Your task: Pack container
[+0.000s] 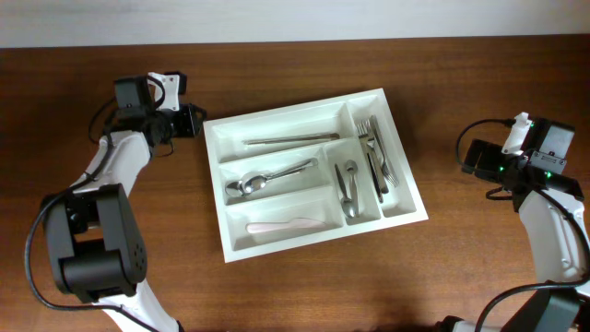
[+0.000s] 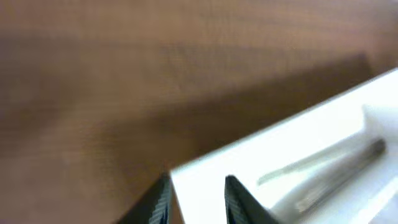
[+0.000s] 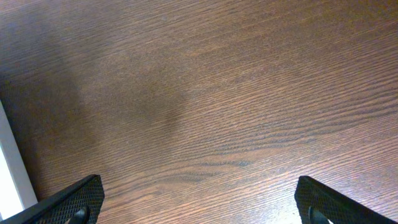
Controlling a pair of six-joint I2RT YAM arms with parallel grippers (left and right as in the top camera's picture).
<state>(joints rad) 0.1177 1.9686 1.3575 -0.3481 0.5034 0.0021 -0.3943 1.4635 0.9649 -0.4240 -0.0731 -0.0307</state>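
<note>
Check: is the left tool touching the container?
Not touching. The left wrist view shows the left tool with its fingers above and beside a corner of the container. White plastic shows through the gap between them.

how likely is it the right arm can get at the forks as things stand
Probably yes: the right gripper is open over the table beside the container, and nothing lies over the forks.

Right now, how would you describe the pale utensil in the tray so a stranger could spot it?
Start at the white container in the middle of the wooden table. In the overhead view, its lowest long compartment holds one pale utensil. Every other piece there is shiny metal.
</note>
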